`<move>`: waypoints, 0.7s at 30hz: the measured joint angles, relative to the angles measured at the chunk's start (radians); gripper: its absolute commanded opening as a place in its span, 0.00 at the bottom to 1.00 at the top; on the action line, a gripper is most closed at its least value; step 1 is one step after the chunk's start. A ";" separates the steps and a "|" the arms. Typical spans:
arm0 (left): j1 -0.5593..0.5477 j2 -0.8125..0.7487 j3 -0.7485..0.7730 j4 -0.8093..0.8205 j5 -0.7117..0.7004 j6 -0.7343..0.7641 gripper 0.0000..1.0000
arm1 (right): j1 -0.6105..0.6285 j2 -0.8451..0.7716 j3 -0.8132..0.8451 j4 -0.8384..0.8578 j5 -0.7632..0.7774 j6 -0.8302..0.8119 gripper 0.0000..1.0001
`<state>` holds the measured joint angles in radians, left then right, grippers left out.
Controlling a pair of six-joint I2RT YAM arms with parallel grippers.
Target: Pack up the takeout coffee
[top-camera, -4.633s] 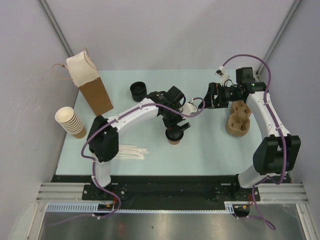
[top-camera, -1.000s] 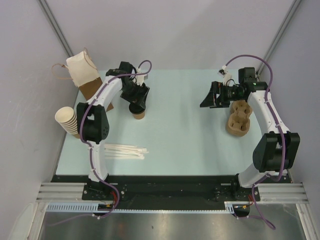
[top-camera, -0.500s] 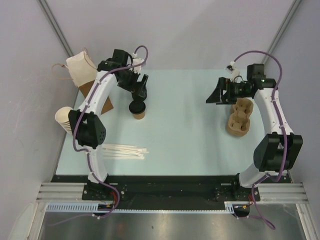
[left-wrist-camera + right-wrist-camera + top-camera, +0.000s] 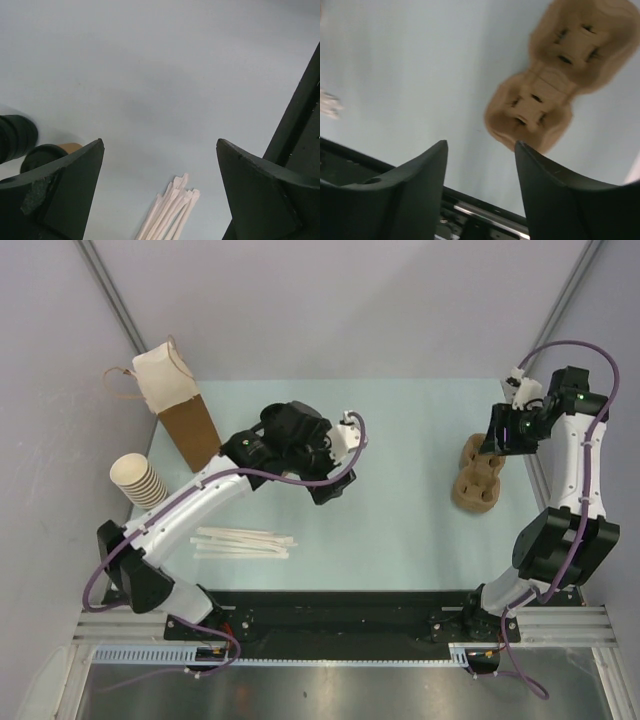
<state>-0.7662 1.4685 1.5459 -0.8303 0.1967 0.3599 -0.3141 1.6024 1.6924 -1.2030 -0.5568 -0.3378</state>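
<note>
Kraft coffee cup [image 4: 45, 155] stands outside the left jaws.

Soft, even light, faint shadows; the right wrist view is blurred, smearing the cup carrier [image 4: 555, 80].

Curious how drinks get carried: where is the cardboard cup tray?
In the overhead view, the cardboard cup tray lies flat on the table's right side, next to the right hand.
</note>
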 measured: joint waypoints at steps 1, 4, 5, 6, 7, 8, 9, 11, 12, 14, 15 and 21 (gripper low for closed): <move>-0.009 0.005 -0.018 0.013 0.003 0.000 0.99 | 0.000 0.000 -0.002 -0.002 0.044 -0.011 0.51; -0.023 0.042 -0.060 0.044 0.019 -0.005 0.99 | -0.005 0.002 -0.011 -0.007 0.164 -0.034 0.46; -0.026 0.051 -0.070 0.050 0.024 -0.010 0.99 | -0.013 0.005 -0.011 -0.007 0.185 -0.034 0.46; -0.030 0.059 -0.084 0.061 0.029 -0.014 1.00 | -0.021 0.010 -0.011 -0.006 0.214 -0.034 0.46; -0.033 0.063 -0.097 0.070 0.037 -0.020 1.00 | -0.028 0.017 -0.011 -0.005 0.240 -0.034 0.47; -0.036 0.066 -0.107 0.077 0.045 -0.023 1.00 | -0.032 0.030 -0.011 -0.002 0.265 -0.033 0.48; -0.039 0.066 -0.114 0.085 0.051 -0.029 1.00 | -0.037 0.047 -0.011 0.000 0.284 -0.030 0.48; -0.042 0.066 -0.116 0.100 0.061 -0.038 1.00 | -0.042 0.080 -0.013 0.011 0.306 -0.028 0.47; -0.043 0.066 -0.116 0.114 0.067 -0.043 0.99 | -0.045 0.104 -0.021 0.023 0.315 -0.021 0.46; -0.043 0.066 -0.117 0.130 0.071 -0.047 0.99 | -0.050 0.142 -0.030 0.034 0.320 -0.010 0.40; -0.043 0.066 -0.120 0.138 0.072 -0.047 0.99 | -0.053 0.161 -0.032 0.039 0.320 -0.005 0.40; -0.043 0.066 -0.140 0.158 0.072 -0.047 1.00 | -0.063 0.220 -0.043 0.069 0.312 0.020 0.37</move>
<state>-0.8093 1.5341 1.4059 -0.6724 0.2687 0.3130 -0.3775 1.8225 1.6497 -1.1339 -0.2451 -0.3176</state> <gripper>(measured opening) 0.994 0.383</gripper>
